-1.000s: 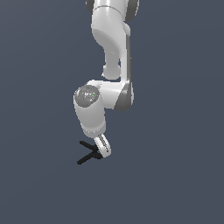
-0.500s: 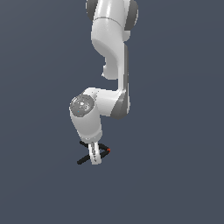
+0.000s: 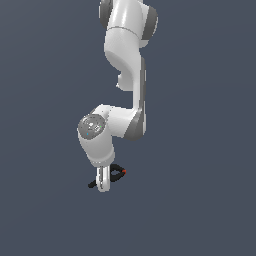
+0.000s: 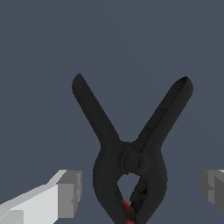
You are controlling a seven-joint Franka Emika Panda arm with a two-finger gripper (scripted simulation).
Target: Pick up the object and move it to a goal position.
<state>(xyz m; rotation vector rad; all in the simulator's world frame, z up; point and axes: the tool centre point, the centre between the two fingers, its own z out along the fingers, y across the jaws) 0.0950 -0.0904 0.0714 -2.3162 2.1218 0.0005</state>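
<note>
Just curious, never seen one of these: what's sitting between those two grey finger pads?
In the wrist view, the small black X-shaped spring clamp lies between the open gripper's fingers, untouched.

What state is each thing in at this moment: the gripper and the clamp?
gripper: open, fingers apart on either side of the clamp, not touching it in the wrist view.
spring clamp: lying flat on the surface, not gripped, handles splayed, red-orange tip between its closed ends.
arm: bent low over the clamp, gripper pointing down at it.
</note>
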